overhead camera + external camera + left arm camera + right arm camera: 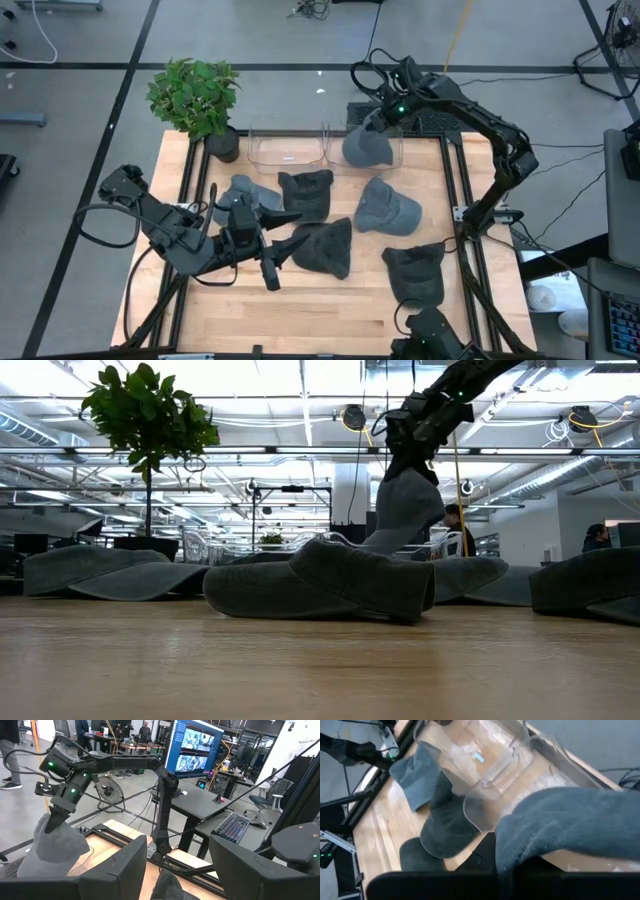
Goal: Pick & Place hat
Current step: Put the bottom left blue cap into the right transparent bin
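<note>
Grey hat [366,147] hangs pinched in right gripper [383,118] over clear bins [290,148] at wooden counter [330,305] back edge. Left gripper [268,250] spread, high above other hats [325,245]. Potted plant [195,98] at corner; lab room, grey floor.

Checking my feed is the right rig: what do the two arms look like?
Both arms are dark, jointed links with black cables looped alongside. The right arm carries a green indicator light near its wrist; the left arm ends in blocky black fingers.

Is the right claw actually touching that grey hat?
Touching. In the left wrist view the right claw pinches the top of the grey hat, lifting it.
</note>
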You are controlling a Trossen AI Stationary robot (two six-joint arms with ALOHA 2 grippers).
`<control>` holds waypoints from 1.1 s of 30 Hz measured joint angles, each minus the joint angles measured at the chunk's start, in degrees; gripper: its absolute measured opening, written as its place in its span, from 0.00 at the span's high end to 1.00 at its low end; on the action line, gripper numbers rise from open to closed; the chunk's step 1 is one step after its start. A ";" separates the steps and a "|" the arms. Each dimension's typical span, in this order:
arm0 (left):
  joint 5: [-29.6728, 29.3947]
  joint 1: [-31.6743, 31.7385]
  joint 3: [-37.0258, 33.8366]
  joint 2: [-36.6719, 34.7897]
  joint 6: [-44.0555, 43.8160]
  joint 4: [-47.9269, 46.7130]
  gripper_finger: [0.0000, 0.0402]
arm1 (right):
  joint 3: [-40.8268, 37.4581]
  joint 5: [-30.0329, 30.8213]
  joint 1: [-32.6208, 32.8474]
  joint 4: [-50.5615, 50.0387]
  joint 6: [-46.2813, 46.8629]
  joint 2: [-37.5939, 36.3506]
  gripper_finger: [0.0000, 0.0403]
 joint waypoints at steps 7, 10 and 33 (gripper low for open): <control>1.42 0.00 0.00 -0.12 -0.02 -0.12 0.44 | 0.00 0.56 -0.70 -2.20 0.88 -0.06 1.00; 1.42 0.00 0.00 -0.12 -0.02 -0.10 0.44 | 0.00 2.84 -0.72 -3.78 1.09 -0.11 1.00; 3.38 -0.02 0.00 -0.12 -0.15 -0.17 0.44 | -8.37 7.63 -0.84 -2.86 5.95 -1.28 0.90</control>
